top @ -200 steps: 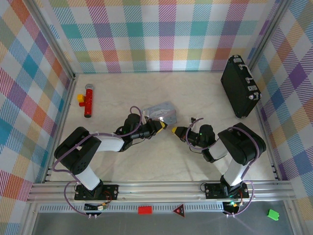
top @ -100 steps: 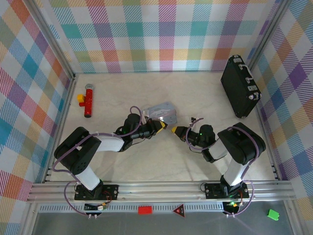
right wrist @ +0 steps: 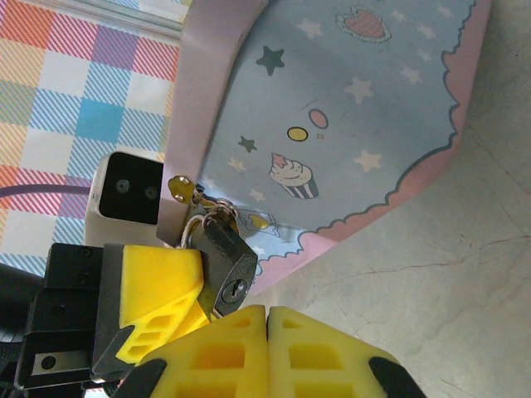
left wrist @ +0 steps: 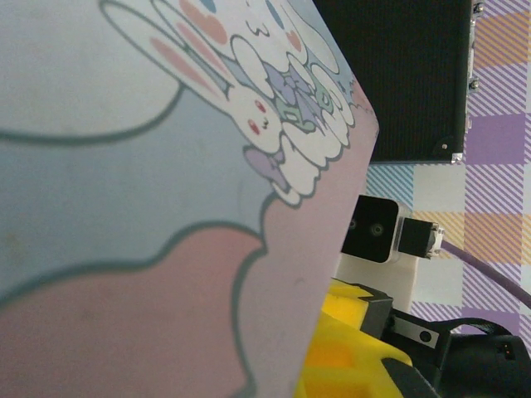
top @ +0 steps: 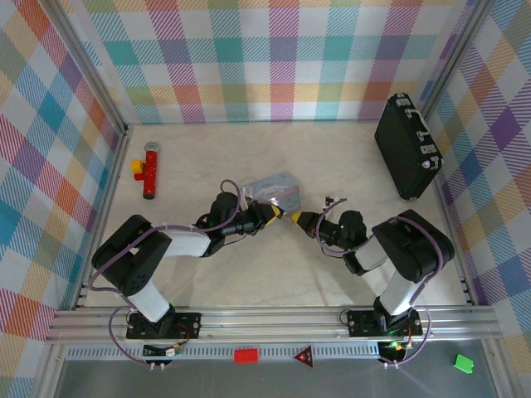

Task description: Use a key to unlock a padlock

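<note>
**Yellow tips meet, nothing unlocked yet**

From above, your left gripper [top: 272, 213] and right gripper [top: 299, 219] face each other beside the pouch [top: 278, 187]. The right has only crept a touch in the last second, so unlocking hasn't begun.

Left wrist: the pouch sits close up.

Right wrist: the padlock [right wrist: 226, 264] hangs off the pouch against the closed left tip. Your right fingers [right wrist: 217, 348] are pressed together.

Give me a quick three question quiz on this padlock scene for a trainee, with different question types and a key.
1. True or false: the right claw is open.
2. The padlock hangs from: A the table, B the pouch, C a red toy.
3. Which claw does the keyhole face?
Key: 1 false, it is shut; 2 B; 3 the right claw.
</note>
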`<state>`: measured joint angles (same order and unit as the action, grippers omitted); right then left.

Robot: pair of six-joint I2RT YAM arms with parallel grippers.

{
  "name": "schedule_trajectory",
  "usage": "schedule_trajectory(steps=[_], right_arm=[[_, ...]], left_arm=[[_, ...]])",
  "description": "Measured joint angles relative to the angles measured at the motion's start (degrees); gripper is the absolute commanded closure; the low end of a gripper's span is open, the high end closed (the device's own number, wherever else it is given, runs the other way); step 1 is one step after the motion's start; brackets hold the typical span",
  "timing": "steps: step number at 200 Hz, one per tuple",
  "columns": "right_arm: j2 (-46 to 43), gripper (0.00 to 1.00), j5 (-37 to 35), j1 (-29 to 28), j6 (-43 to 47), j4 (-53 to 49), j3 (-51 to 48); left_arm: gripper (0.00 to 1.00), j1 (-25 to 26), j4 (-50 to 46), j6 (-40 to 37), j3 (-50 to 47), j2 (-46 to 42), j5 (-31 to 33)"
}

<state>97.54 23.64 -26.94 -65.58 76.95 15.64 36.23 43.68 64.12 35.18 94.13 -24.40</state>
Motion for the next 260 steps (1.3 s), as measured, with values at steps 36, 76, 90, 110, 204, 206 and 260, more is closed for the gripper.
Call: schedule_trajectory(steps=[36, 76, 90, 110, 204, 206, 260], right_arm=[[-0.37, 1.00, -0.46, 0.00, 0.00, -0.42, 0.00], [-0.37, 1.00, -0.87, 0.00, 0.24, -1.75, 0.00], [-0.37, 1.00, -1.07, 0.00, 0.42, -2.08, 0.02], [-0.37, 1.00, -1.33, 0.00, 0.44, -2.51, 0.22], [-0.55, 1.00, -1.77, 0.00, 0.44, -3.04, 0.83], [-0.55, 1.00, -1.79, 0.00, 0.42, -3.04, 0.85], [-0.55, 1.00, -2.12, 0.00, 0.42, -3.72, 1.46]], left_arm=[[1.00, 0.00, 0.02, 0.26, 0.00, -0.02, 0.00], [1.00, 0.00, 0.02, 0.85, 0.00, -0.24, 0.00], [1.00, 0.00, 0.02, 1.03, 0.00, -0.35, -0.02], [1.00, 0.00, 0.02, 1.05, 0.00, -0.44, 0.00], [1.00, 0.35, 0.02, 1.25, -0.07, -0.46, 0.02], [1.00, 0.37, 0.02, 1.27, -0.07, -0.46, 0.02], [1.00, 0.50, 0.04, 1.27, -0.15, -0.46, 0.04]])
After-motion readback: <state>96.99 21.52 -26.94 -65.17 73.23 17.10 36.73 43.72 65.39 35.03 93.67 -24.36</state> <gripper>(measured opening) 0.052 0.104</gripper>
